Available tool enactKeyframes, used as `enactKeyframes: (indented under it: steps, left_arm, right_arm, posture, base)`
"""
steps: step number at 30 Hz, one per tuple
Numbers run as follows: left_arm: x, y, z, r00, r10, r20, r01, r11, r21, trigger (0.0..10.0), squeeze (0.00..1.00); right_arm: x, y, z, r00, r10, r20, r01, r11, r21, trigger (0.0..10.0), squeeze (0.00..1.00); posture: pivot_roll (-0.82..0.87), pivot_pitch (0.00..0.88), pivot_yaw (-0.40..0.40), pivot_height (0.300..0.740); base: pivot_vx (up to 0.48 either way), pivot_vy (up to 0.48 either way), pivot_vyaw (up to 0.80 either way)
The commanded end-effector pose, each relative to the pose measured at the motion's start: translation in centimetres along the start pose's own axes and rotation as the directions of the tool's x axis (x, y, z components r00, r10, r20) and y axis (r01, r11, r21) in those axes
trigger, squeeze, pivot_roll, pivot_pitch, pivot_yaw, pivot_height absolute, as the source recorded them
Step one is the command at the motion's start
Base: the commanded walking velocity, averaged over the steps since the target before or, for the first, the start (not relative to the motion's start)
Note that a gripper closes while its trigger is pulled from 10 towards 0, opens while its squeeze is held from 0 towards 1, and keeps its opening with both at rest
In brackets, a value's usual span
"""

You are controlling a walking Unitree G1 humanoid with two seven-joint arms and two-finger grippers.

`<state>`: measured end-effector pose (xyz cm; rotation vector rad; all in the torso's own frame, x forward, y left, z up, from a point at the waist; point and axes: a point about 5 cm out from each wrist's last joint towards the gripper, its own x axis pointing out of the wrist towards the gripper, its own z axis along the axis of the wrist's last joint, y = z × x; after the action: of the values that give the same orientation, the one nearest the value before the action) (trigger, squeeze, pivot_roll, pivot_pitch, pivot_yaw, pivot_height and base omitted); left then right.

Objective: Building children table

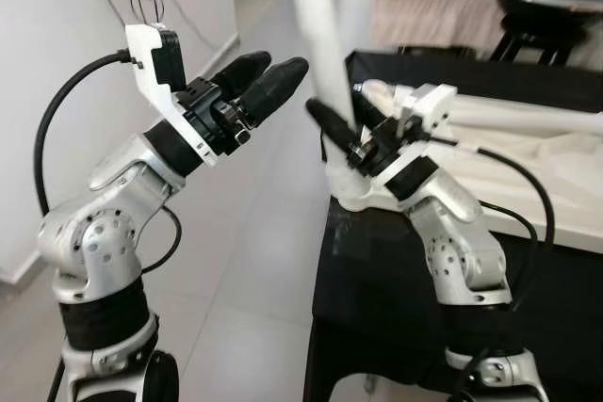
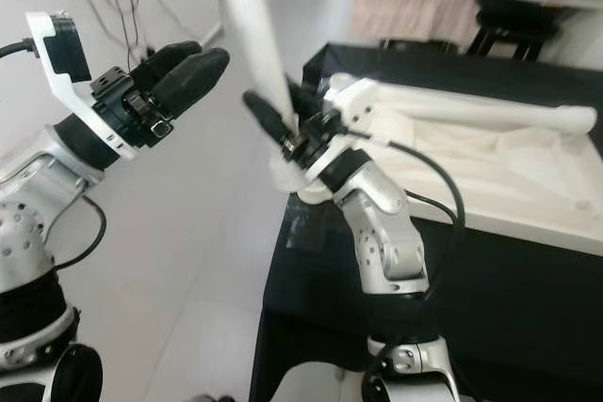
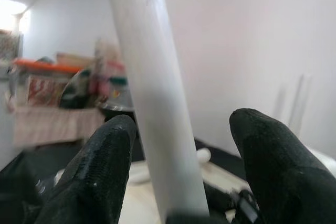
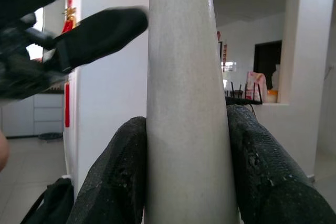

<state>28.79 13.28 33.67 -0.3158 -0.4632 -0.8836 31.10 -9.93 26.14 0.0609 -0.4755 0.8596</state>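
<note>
A long white table leg [image 1: 316,25] stands almost upright at the near corner of the white tabletop [image 1: 528,176], which lies on a black-covered table [image 1: 377,261]. My right gripper [image 1: 345,127] is shut on the leg's lower part, and its two pads press the leg [image 4: 184,103] from both sides. My left gripper [image 1: 280,67] is raised to the left of the leg and open, its tips pointing at the leg and close to it. In the left wrist view the leg [image 3: 157,103] rises between the spread fingers [image 3: 100,171]. Another white leg [image 2: 490,115] lies along the tabletop.
Tiled floor [image 1: 254,261] runs between the white wall [image 1: 57,63] on the left and the black table. Cables hang on the wall. At the back stand a cloth-covered table [image 1: 424,16] with clutter and a dark stool [image 1: 537,35].
</note>
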Motion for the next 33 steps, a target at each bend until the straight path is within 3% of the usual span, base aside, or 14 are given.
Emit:
enactKeyframes:
  steps: [1, 6, 10, 11, 13, 14, 15, 16, 30, 31, 33]
  left_arm:
    - [0.0, 0.6, 0.3, 1.0, 0.023, 0.011, -0.023, 0.999, 0.025, 10.0, 0.0]
    - [1.7, 1.7, 1.5, 0.995, 0.075, 0.067, -0.079, 0.995, 0.063, 10.0, 0.0]
    - [2.5, 2.1, 1.9, 0.991, 0.094, 0.095, -0.101, 0.993, 0.069, 10.0, 0.0]
    - [2.7, 2.1, 2.0, 0.99, 0.092, 0.108, -0.099, 0.993, 0.061, 3.4, 0.0]
    - [2.8, 2.2, 2.0, 0.989, 0.09, 0.116, -0.097, 0.994, 0.055, 3.4, 0.0]
    - [2.7, 2.2, 2.0, 0.989, 0.082, 0.123, -0.086, 0.996, 0.034, 0.0, 0.0]
    - [2.7, 2.2, 2.0, 0.989, 0.076, 0.126, -0.079, 0.997, 0.021, 0.0, 0.0]
    - [2.7, 2.1, 2.1, 0.989, 0.073, 0.132, -0.075, 0.997, 0.008, 0.0, 0.0]
    - [2.5, 2.4, 1.7, 0.986, 0.08, 0.15, -0.075, 0.997, -0.036, 0.0, 0.0]
    - [2.5, 2.5, 1.7, 0.985, 0.08, 0.151, -0.075, 0.996, -0.04, 0.0, 0.0]
    - [2.5, 2.5, 1.7, 0.985, 0.08, 0.151, -0.074, 0.996, -0.042, 0.0, 0.0]
  right_arm:
    - [0.1, 0.8, 0.3, 0.999, 0.043, 0.014, -0.043, 0.999, -0.022, 0.0, 0.0]
    - [0.1, 2.5, 0.2, 0.991, 0.131, -0.01, -0.131, 0.991, -0.029, 0.0, 0.0]
    - [0.1, 2.8, 0.1, 0.99, 0.142, -0.02, -0.143, 0.989, -0.034, 0.0, 0.0]
    - [0.0, 2.9, 0.0, 0.99, 0.137, -0.024, -0.138, 0.99, -0.04, 0.0, 0.0]
    - [0.0, 2.9, 0.0, 0.991, 0.134, -0.026, -0.135, 0.99, -0.044, 0.0, 0.0]
    - [-0.1, 2.9, -0.1, 0.991, 0.132, -0.029, -0.133, 0.99, -0.051, 2.3, 0.0]
    - [-0.1, 2.9, -0.2, 0.991, 0.131, -0.031, -0.133, 0.99, -0.055, 2.3, 0.0]
    - [-0.2, 2.8, -0.3, 0.992, 0.123, -0.035, -0.125, 0.99, -0.058, 10.0, 0.0]
    - [-0.4, 2.2, -1.2, 0.996, 0.029, -0.083, -0.035, 0.996, -0.081, 10.0, 0.0]
    - [-0.6, 2.0, -1.5, 0.995, 0.02, -0.1, -0.027, 0.997, -0.073, 10.0, 1.0]
    - [-0.7, 1.9, -1.8, 0.994, 0.017, -0.111, -0.024, 0.998, -0.065, 10.0, 1.0]
  posture:
    - [-0.01, 0.0, 0.018, 0.74]
    - [-0.03, 0.0, 0.032, 0.74]
    - [-0.03, 0.0, 0.04, 0.74]
    - [-0.04, 0.0, 0.043, 0.74]
    - [-0.04, 0.0, 0.043, 0.74]
    - [-0.04, 0.0, 0.044, 0.74]
    - [-0.04, 0.0, 0.044, 0.74]
    - [-0.04, 0.0, 0.043, 0.74]
    - [-0.03, 0.0, 0.037, 0.74]
    - [-0.03, 0.0, 0.035, 0.74]
    - [-0.03, 0.0, 0.035, 0.74]
  base:
    - [0.0, 0.0, 0.0]
    - [0.0, 0.0, 0.0]
    - [0.0, 0.0, 0.0]
    - [0.0, 0.0, 0.0]
    - [0.0, 0.0, 0.0]
    - [0.0, 0.0, 0.0]
    - [0.0, 0.0, 0.0]
    - [0.0, 0.0, 0.0]
    - [0.0, 0.0, 0.0]
    - [0.0, 0.0, 0.0]
    - [0.0, 0.0, 0.0]
